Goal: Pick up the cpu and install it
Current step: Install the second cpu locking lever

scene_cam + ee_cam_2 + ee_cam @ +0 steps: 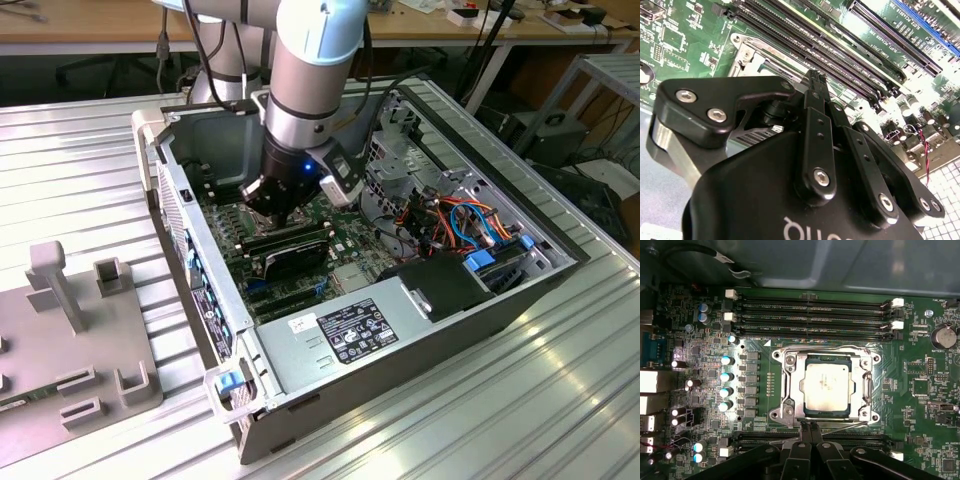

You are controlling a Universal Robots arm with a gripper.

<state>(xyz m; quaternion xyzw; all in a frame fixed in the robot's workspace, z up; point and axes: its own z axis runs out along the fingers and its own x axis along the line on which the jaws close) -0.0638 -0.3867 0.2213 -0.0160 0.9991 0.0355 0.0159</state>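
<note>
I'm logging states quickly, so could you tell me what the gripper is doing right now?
Gripper: shut, holding nothing; the cpu sits in the socket.

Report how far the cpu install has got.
Looks done: the cpu lies flat inside the metal-framed socket on the green board in the first wrist view. In hand: nothing; the pincer is shut and empty at the socket's edge, beside the chip. Left: I cannot tell whether the socket is latched.

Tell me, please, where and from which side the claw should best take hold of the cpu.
Probably from straight above, on two opposite edges. The cpu lies flat in the socket, its grey face up and the metal frame close around it, so no side approach is open. The edges are thin and recessed, so grip looks marginal.
</note>
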